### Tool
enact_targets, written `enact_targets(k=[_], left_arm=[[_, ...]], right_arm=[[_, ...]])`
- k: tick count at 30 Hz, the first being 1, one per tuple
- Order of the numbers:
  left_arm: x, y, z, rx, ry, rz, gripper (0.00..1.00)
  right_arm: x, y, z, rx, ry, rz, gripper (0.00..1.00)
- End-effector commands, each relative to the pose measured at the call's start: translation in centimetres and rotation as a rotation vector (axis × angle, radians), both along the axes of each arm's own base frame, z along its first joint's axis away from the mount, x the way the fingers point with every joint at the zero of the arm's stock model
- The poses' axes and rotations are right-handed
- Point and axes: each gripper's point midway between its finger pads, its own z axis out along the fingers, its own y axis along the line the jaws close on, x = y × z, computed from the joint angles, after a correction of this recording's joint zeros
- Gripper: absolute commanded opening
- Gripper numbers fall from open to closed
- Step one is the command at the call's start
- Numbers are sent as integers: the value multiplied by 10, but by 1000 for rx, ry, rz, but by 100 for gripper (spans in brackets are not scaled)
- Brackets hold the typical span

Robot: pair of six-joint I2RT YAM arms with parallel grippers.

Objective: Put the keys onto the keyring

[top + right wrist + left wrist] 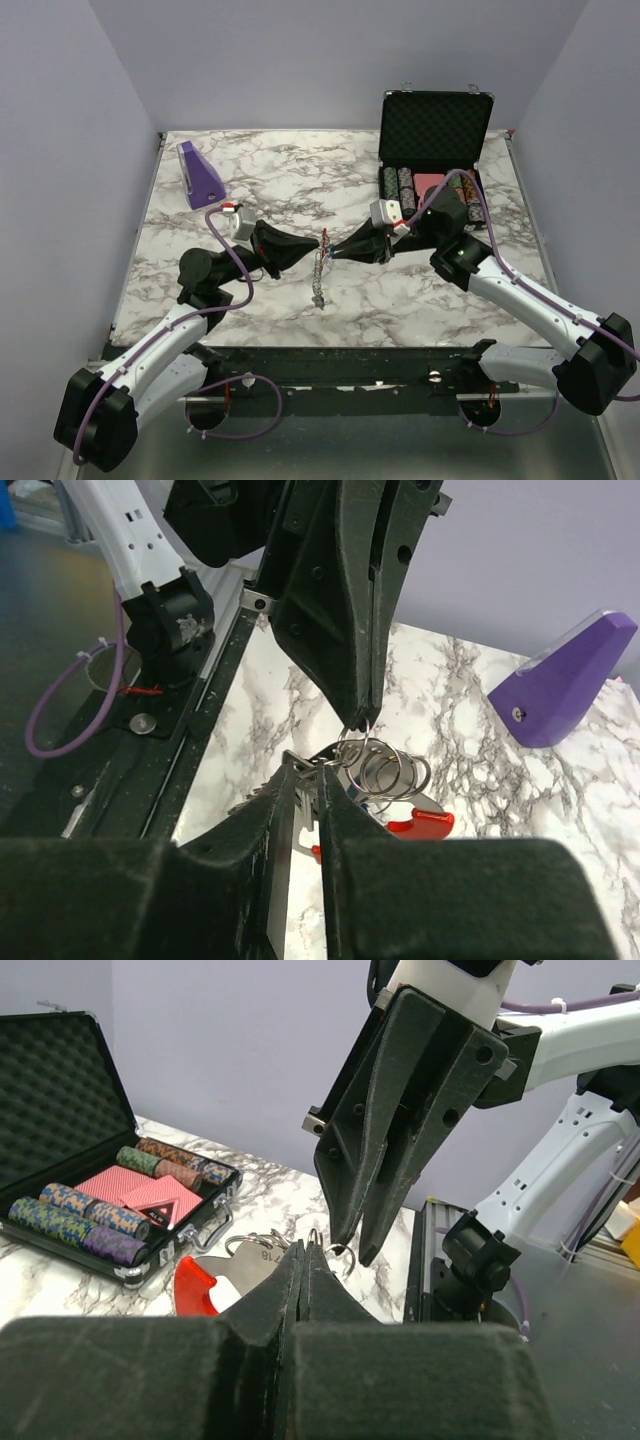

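Over the bench, the keyring is pinched at centre.
The keys string out lengthwise toward the near edge; left end effector clenched on the keyring, right end effector slightly parted beside it.

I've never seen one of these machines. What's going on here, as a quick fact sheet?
Left pincer: shut, pinching a wire loop of the keyring
Right pincer: jaws slightly apart, tips at the same loops
Place: over the middle of the marble table
Elsewhere: purple wedge, open case of poker chips
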Motion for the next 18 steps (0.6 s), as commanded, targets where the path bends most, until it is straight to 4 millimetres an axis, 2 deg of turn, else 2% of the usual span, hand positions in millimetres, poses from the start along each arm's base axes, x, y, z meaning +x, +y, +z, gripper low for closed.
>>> enact_targets(k=[1, 9, 18], left_arm=[[2, 5, 10, -36, -65, 33, 0], [-4, 4, 8, -18, -94, 13, 0], [-10, 4, 11, -12, -127, -10, 0]], right_arm=[[-11, -1, 8, 16, 33, 32, 24], [-5, 0, 29, 67, 107, -13, 25], [15, 6, 20, 46, 320, -122, 34]])
